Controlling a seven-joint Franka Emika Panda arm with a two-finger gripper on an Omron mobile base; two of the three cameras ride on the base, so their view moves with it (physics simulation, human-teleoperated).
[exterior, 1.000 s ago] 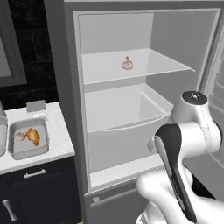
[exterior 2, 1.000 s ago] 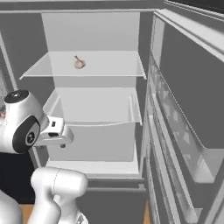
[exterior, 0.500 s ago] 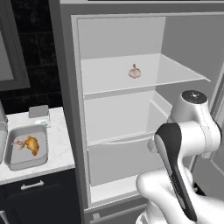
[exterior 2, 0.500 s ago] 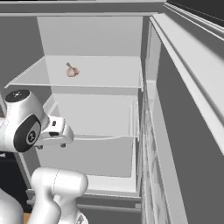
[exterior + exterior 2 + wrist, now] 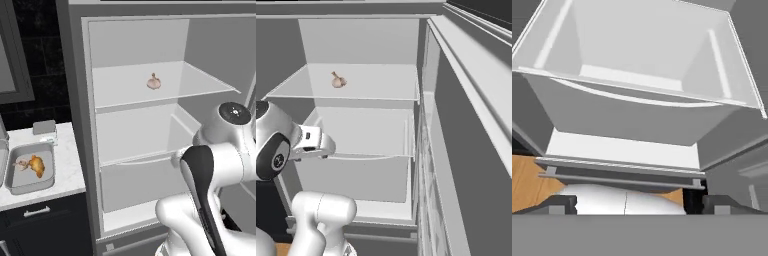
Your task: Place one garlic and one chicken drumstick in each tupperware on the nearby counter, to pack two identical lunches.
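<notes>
— Grey fridge walls take up most of what we see, its door swung wide along the right of the right base view. What do we have inside?

— We see one garlic lying on the upper glass shelf, near the middle of the left base view and toward the upper left of the right base view. Below that shelf we find a pale drawer, and in the hand view it spreads across the upper half of the frame, seen from its front.

— And the counter?

— We spot it at the lower left of the left base view, white and marbled, over dark cabinets with a silver handle. A grey tupperware sits on it, and inside we make out a chicken drumstick with a second garlic just beside it. A small grey box stands behind the tupperware, near the dark wall.

— Where is our claw?

— We see our gripper at the bottom of the hand view, facing the front of the drawer. Its two dark fingertips stand far apart at either side, spread as wide as they go, with nothing between them. The white arm rises at the lower right of the left base view.
</notes>
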